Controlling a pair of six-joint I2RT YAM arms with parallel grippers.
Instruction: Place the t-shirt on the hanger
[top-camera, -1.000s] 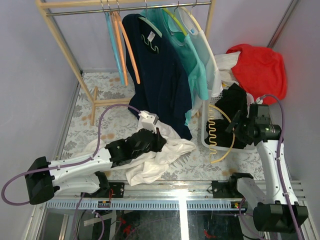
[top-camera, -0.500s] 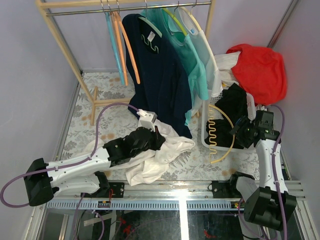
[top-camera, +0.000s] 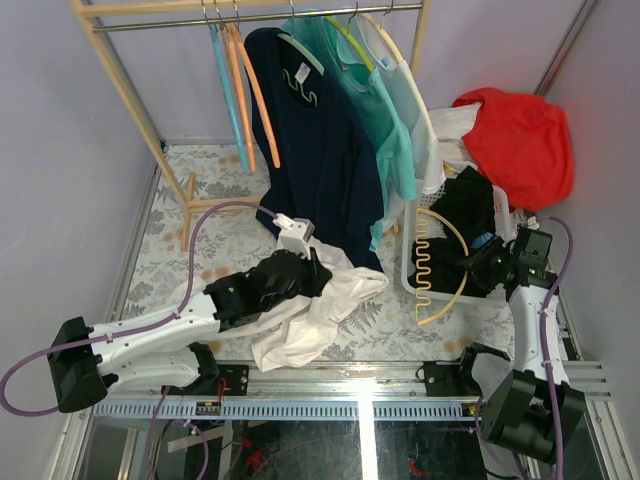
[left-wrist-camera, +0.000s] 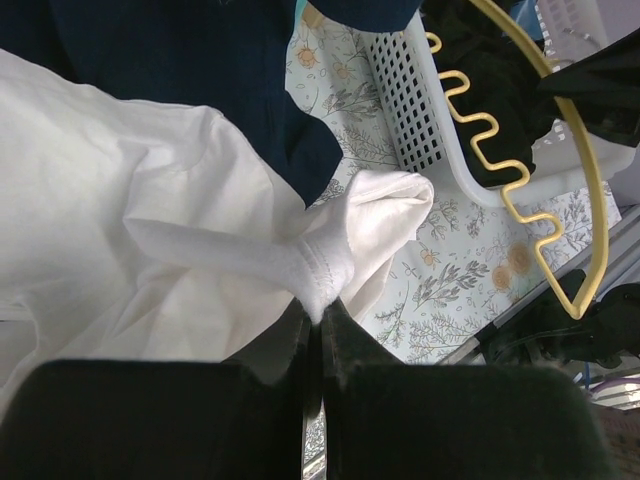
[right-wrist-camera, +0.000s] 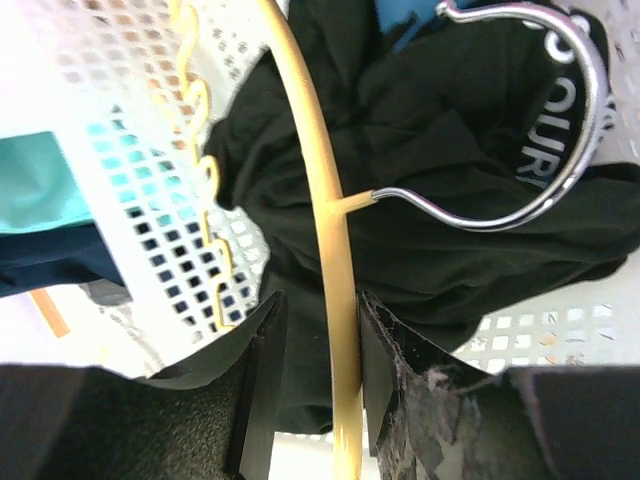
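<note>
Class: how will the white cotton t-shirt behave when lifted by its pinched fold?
Probably floppy: the white cotton t-shirt bunches into a ridge at the left gripper. Likely to drape and trail, since most of it lies crumpled on the floral table cover.

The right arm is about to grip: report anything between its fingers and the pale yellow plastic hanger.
Nothing visible does. The right gripper straddles one arm of the pale yellow plastic hanger, a finger either side; the black garment in the white basket lies behind it.

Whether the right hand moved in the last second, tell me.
Yes: the right hand dropped toward the table top, alongside the white basket, now straddling the hanger.
</note>
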